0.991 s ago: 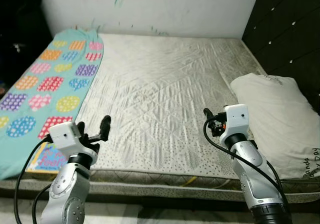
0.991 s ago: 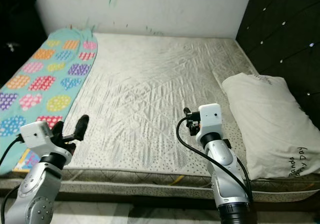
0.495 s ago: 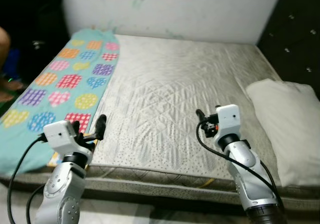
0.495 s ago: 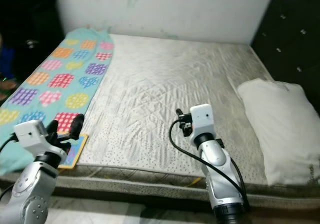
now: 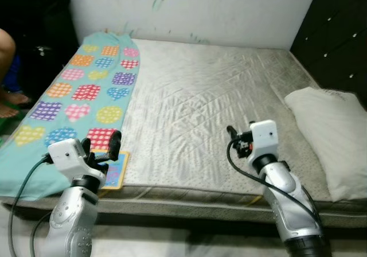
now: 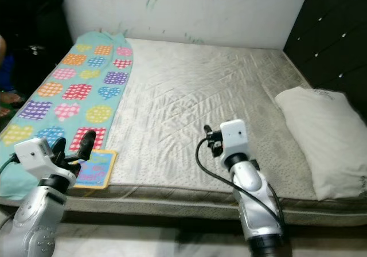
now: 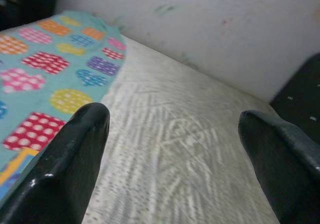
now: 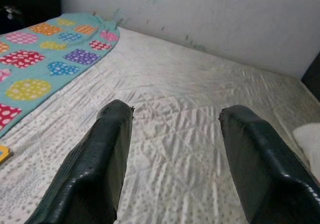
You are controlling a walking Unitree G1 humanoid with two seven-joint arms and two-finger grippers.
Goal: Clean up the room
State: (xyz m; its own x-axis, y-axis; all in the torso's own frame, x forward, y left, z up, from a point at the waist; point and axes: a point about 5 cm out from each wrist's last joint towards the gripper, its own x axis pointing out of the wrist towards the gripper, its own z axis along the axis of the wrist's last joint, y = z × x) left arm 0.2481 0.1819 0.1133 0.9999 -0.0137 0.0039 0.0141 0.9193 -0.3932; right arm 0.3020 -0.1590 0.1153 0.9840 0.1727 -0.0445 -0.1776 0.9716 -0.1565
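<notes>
Nearest you, the left gripper [image 5: 109, 148] hovered over the bed's front left corner, its fingers [image 7: 65, 169] spread apart and holding nothing. The right gripper [image 5: 235, 137] hung over the front middle of the mattress [image 5: 212, 108], fingers [image 8: 100, 169] likewise apart and empty.

Just beside the left gripper lay the book [image 6: 96, 168], flat at the mattress's front edge, one side tucked against the patterned blanket [image 5: 74, 90]. You would likely find it light, thin and stiff, with a smooth cover that could slide; its near edge, close to the mattress lip, looked the best place to pinch, since little else stood proud of the surface.

The blanket, soft and limp, ran along the left side of the bed to the wall [image 5: 195, 4]. The pillow [image 5: 332, 125], soft and bulky, lay at the right against the dark headboard [image 5: 338, 33].

The mattress between them offered open room for both arms. Beyond the left edge, part of a person [image 5: 7, 67] sat near, so wide leftward swings called for care.
</notes>
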